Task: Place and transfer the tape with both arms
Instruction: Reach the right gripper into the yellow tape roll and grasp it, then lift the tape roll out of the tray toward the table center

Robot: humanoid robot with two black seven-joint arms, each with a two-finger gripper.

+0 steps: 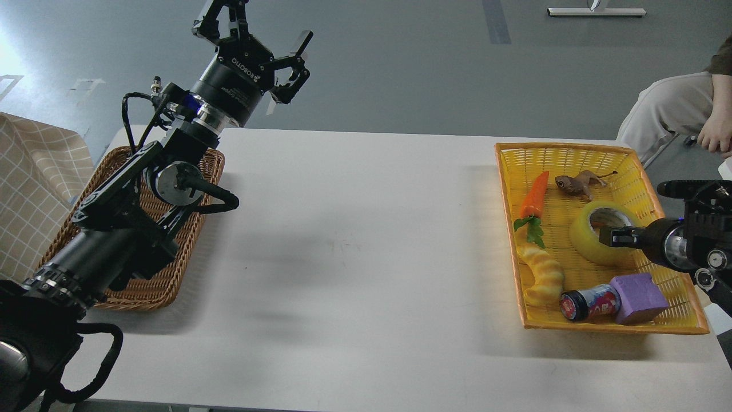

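A white worktop (354,257) carries a brown wicker basket (171,286) at the left and a yellow basket (577,150) at the right, well apart, seemingly the two ends of a handover between arms. The left hand (257,43) hangs raised above the brown basket with fingers spread, empty, apparently waiting to receive. In the yellow basket the tape (589,240) lies among a carrot (534,197), a bread toy (543,274), a can (589,304) and a purple block (639,297), the right hand (615,236) at its rim; whether it grips cannot be told.
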